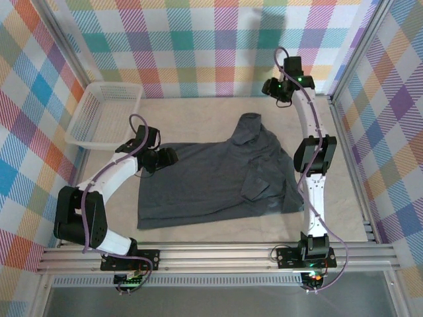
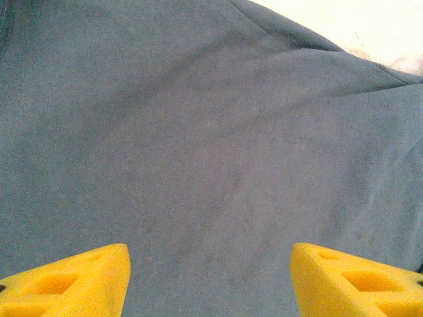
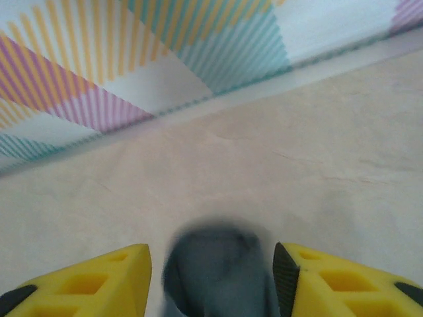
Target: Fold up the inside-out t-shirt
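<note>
The inside-out t-shirt [image 1: 211,185] lies spread on the tan table, slate blue-grey, with its upper right part bunched into a peak [image 1: 250,122] and a fold along its right side. My left gripper [image 1: 170,157] hovers low over the shirt's left edge. In the left wrist view it [image 2: 210,256] is open, its yellow fingers wide apart above flat cloth [image 2: 198,132]. My right gripper [image 1: 272,88] is raised at the back right, beyond the peak. In the right wrist view it [image 3: 211,254] stands open, and a blurred lump of the cloth [image 3: 218,271] shows between the fingers with a gap on each side.
A white mesh basket [image 1: 112,84] stands at the back left of the table. Plaid walls close in the back and both sides, with a metal frame post [image 1: 350,132] at the right. Bare table [image 1: 192,109] lies behind the shirt.
</note>
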`<state>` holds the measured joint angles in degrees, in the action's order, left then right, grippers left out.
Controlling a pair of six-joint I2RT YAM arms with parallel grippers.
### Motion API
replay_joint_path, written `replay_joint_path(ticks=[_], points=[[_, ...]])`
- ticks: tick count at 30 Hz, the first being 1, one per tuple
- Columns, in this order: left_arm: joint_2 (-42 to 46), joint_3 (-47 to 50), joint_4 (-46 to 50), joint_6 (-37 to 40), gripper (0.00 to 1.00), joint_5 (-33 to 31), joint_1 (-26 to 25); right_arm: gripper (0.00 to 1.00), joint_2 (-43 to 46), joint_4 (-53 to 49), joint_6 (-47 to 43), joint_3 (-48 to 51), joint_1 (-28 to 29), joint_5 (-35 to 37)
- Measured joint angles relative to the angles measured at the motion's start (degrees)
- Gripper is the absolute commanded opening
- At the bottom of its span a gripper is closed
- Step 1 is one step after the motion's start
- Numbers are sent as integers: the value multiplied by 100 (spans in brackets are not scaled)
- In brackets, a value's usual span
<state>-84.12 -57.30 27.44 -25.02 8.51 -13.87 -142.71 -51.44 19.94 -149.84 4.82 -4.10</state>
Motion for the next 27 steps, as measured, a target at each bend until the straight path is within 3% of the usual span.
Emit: replay_joint_path(ticks=[2,5,8,10,15,22,23,27], points=[[20,0,13,35,66,-4,0,41,328,-39,-457,776,-4,203],[66,0,72,111,67,-22,0,39,1191,273,-1207,2761,-24,393],[85,-2,114,229,67,-72,0,47,1969,791,-2249,4513,-31,404],[83,-11,144,293,67,-116,0,50,2214,988,-2885,5086,7,369],[81,-144,234,369,67,-199,0,49,1987,1128,-3729,4819,151,367],[74,-275,293,407,69,-374,4,46,1191,1145,-4019,4041,264,457],[72,-293,302,411,69,-380,13,43,1080,1113,-4039,3998,267,498],[39,-415,411,442,68,-481,17,9,758,1003,-4057,3858,267,535]])
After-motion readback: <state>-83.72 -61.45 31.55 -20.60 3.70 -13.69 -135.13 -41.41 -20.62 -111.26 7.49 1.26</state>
